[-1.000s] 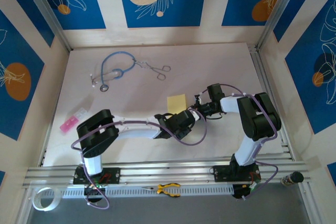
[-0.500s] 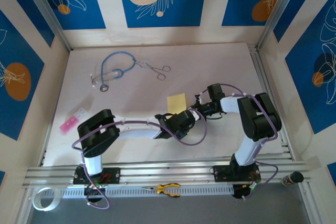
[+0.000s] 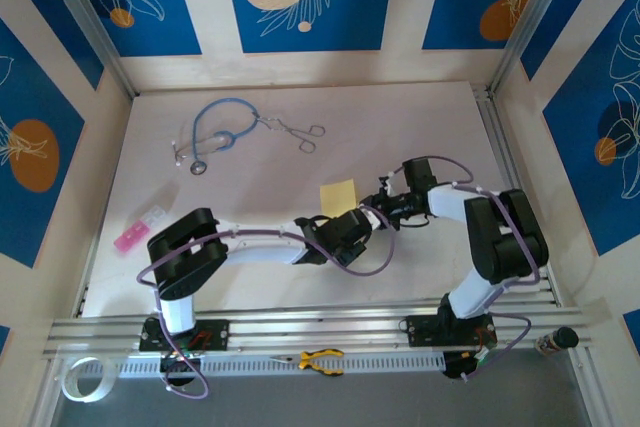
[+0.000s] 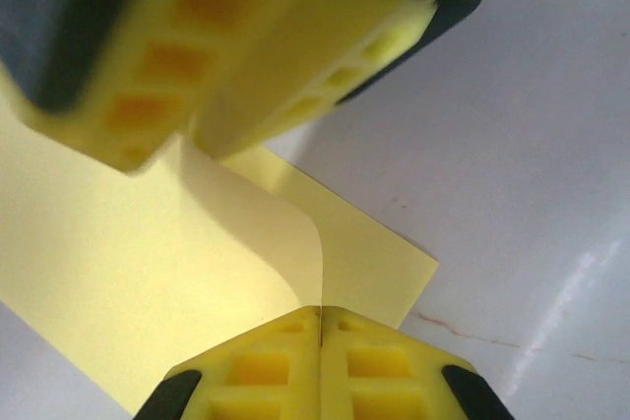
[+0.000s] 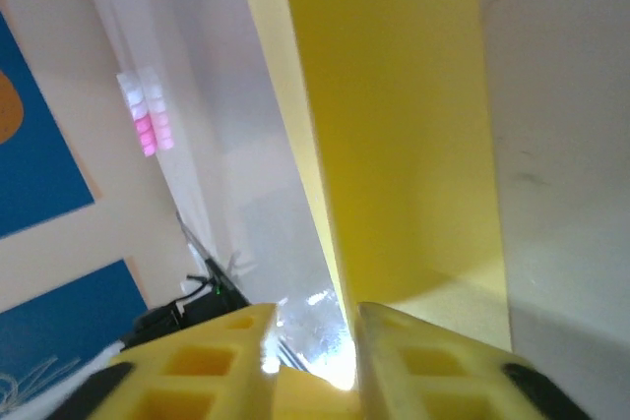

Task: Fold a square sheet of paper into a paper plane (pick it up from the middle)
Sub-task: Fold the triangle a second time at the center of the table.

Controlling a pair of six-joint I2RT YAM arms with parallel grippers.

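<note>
Sheet: the square sheet of paper (image 3: 337,194) is seen near the middle of the table (image 3: 240,207), pale yellow and unmarked, between the two wrists
Sheet's shape: in the left wrist view one layer is laid flat on the table, while another is lifted and curled upward over it
Left gripper (image 4: 320,331): jaws clenched together, with the curled edge of the sheet pinched in their seam
Right gripper (image 5: 313,336): jaws parted a little, with an upright edge of the sheet set in the gap; contact with the pads cannot be told
Arms: both are reached inward, the two grippers being set just beside each other at the sheet's near side
Far left of the table: a blue stethoscope (image 3: 215,132) and metal forceps (image 3: 298,132) are laid just beside each other, well apart from the sheet
Left edge: a small pink object (image 3: 138,230) is laid flat, well apart from the sheet
</note>
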